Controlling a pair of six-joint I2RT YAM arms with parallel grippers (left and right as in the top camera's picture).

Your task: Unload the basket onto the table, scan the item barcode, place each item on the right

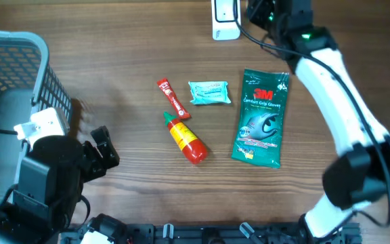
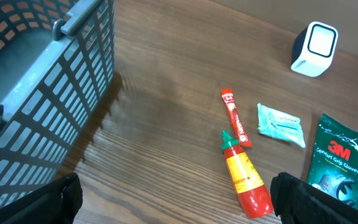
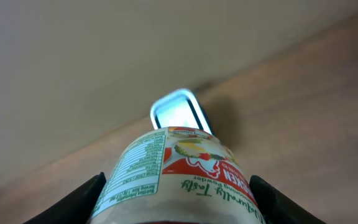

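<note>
The right fingers (image 3: 79,202) pinch a jar (image 3: 179,168), apparently seasoning powder, though its label is only partly readable. The jar is held close in front of the scanner (image 3: 178,111) at the counter's (image 1: 134,54) far edge. The left fingers (image 2: 48,202) hang spread wide beside the basket (image 2: 42,93). A sauce bottle (image 1: 187,140), red sachet (image 1: 172,99), blue packet (image 1: 209,92) and gloves pack (image 1: 263,118) lie mid-counter.
</note>
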